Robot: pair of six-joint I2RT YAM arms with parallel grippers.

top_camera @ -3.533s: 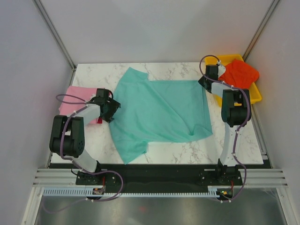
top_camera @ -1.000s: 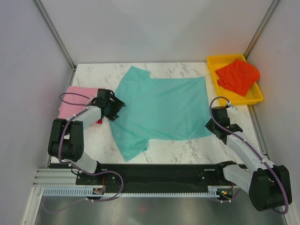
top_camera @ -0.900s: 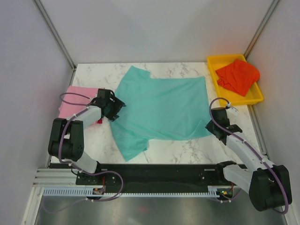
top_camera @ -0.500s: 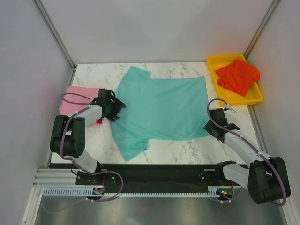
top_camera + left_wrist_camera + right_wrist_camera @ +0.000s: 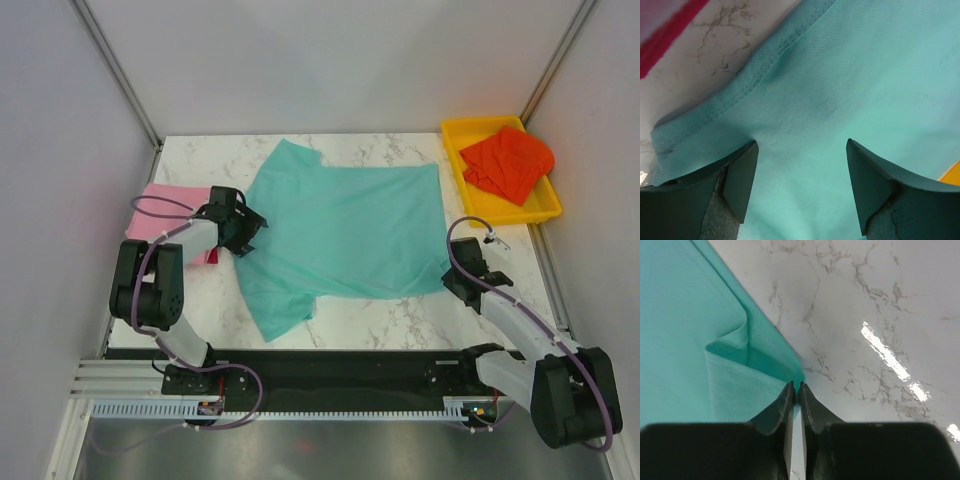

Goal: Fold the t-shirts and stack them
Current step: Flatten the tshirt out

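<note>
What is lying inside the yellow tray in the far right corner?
A crumpled orange-red t-shirt fills most of the yellow tray. Anything beneath the shirt is covered and cannot be seen.

The teal-turquoise short-sleeved cloth t-shirt (image 5: 345, 235) lies spread open at table centre, sleeves toward 12 and 7 o'clock. The pink cloth t-shirt (image 5: 165, 205) is folded at 9 o'clock, with a crimson cloth t-shirt (image 5: 211, 259) edge showing beside it. The orange-red cloth t-shirt (image 5: 508, 163) lies crumpled at 2 o'clock.

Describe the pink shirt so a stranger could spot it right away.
On the marble table, look at the left edge. Beside the spread teal shirt lies the pink shirt, a small neat rectangle; the orange shirt sits in a yellow tray.
</note>
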